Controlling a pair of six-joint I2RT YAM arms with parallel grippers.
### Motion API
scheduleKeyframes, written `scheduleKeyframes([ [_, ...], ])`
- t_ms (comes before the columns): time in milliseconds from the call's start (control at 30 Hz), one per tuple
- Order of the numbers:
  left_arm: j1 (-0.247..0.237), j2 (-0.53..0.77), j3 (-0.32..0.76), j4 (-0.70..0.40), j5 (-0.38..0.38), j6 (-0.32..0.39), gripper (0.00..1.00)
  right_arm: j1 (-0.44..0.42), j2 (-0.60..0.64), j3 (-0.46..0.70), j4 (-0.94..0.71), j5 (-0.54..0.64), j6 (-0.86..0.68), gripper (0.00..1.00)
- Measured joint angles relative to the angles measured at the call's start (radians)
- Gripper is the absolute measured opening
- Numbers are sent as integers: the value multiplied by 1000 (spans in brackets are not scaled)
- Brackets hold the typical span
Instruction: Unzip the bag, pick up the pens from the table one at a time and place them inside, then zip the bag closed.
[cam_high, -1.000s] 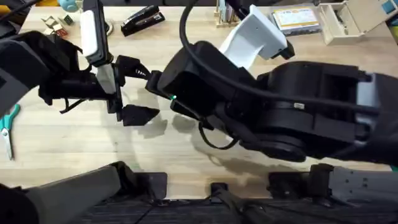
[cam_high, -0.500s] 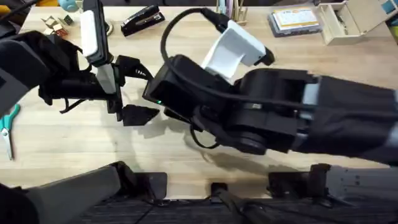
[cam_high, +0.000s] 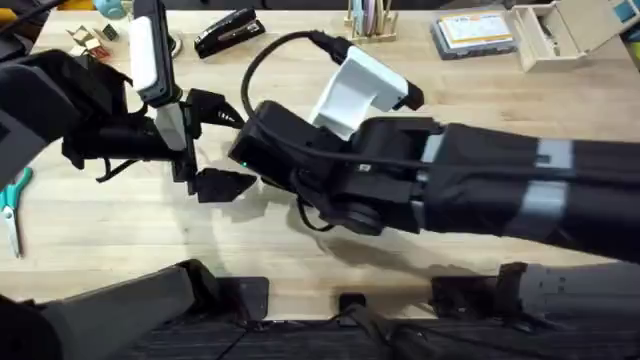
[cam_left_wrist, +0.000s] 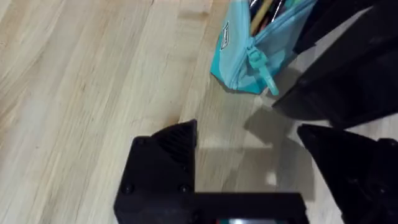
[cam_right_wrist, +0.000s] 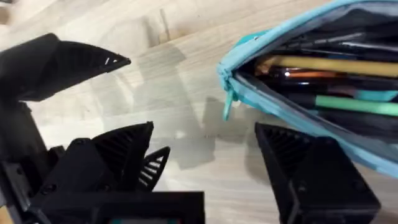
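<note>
The right gripper (cam_right_wrist: 205, 155) hangs low over the table (cam_right_wrist: 112, 37) with its black ribbed fingers spread wide and empty, one finger just beside the open end of the bag (cam_right_wrist: 292, 106). The left gripper (cam_left_wrist: 255, 155) is also spread wide and holds nothing, its blocky black fingers near the bag's zipped end, where the pale teal zipper pull (cam_left_wrist: 261, 67) dangles. The bag is soft turquoise fabric, gaping along its length; inside lie a yellow pen (cam_right_wrist: 323, 65) and a green pen (cam_right_wrist: 348, 104) among other thin sticks. Judging from this, the unzipping and loading look done, and closing the zipper is what remains. From overhead, both dark arms crowd the middle of the pale wooden planks and cover the bag.
</note>
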Motion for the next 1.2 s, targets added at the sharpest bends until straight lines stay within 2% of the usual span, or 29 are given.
scheduleKeyframes([
  [200,0,0,0,0,0,0,993,-24,50,0,58,7,0,989],
  [567,0,0,0,0,0,0,994,-78,103,0,75,10,3,866],
  [1100,0,0,0,0,0,0,993,-89,103,0,74,10,3,454],
  [1133,0,0,0,0,0,0,993,-89,103,0,74,10,3,425],
  [1167,0,0,0,0,0,0,993,-92,103,0,74,10,6,331],
  [1200,0,0,0,0,0,0,993,-94,103,0,74,10,6,311],
])
